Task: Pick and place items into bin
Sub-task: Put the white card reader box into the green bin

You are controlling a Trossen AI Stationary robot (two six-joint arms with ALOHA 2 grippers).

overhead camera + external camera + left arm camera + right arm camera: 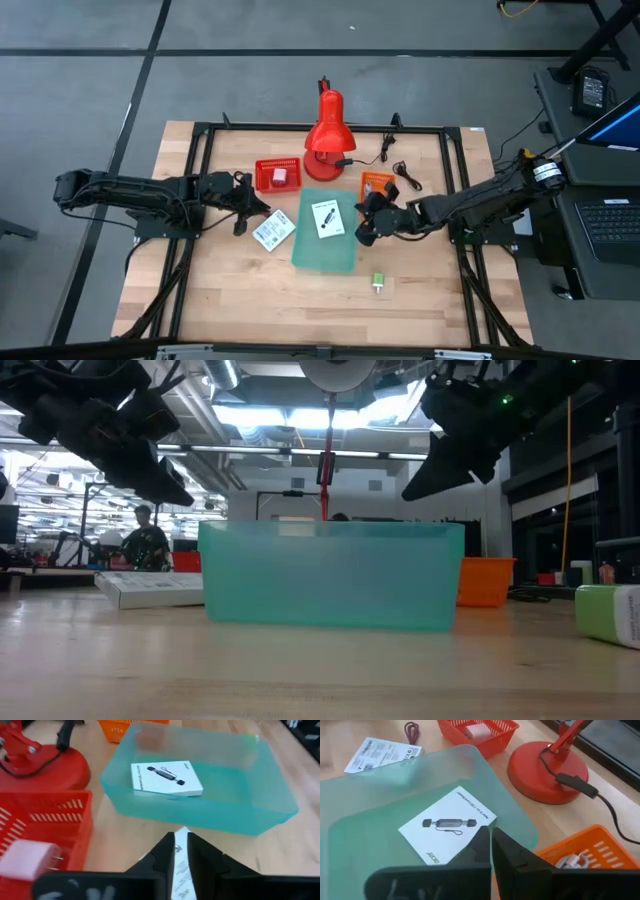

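Note:
A teal bin (325, 250) stands mid-table with one white card (326, 218) lying flat in it. The second white card (272, 233) lies on the table left of the bin. My left gripper (243, 218) hovers above that card, fingers (167, 851) nearly together, holding nothing. My right gripper (362, 232) hangs shut and empty over the bin's right wall. The pink cube (280, 176) sits in a red basket (266, 178). The green block (379, 283) lies on the table near the bin's near right corner. A black coiled cable (405, 178) lies right of the lamp.
A red desk lamp (325, 140) stands behind the bin, its cord trailing right. An orange basket (377, 184) with a small whitish thing in it sits at the bin's far right corner. Bare wood lies toward the near edge. People show in the room beyond.

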